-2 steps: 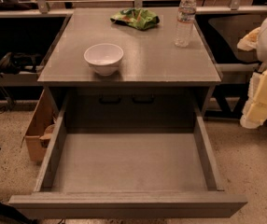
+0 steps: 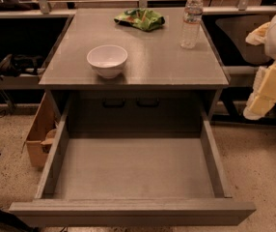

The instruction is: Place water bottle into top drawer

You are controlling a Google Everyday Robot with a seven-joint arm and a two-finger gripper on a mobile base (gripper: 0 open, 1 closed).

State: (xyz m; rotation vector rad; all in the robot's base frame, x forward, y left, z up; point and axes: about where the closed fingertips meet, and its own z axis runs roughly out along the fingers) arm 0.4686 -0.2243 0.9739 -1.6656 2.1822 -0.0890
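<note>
Camera view: a small clear ribbed plastic water bottle [image 2: 191, 19] with a white cap is pictured standing upright at the far right corner of the grey counter [image 2: 167, 62]. The wide, shallow grey top drawer [image 2: 128, 168] is seen pulled out below, its floor bare. A round white bowl [image 2: 107, 60] and a crumpled green packet [image 2: 140, 19] are also set on the counter. The robot's cream gripper [image 2: 266, 93] is held beyond the counter's right edge, below the bottle's level; it is open.

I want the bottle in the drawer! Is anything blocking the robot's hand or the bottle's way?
Nothing visible does. The gripper hangs right of the table, the water bottle at its back right corner. The top drawer stands open; white bowl and green bag sit further left.
</note>
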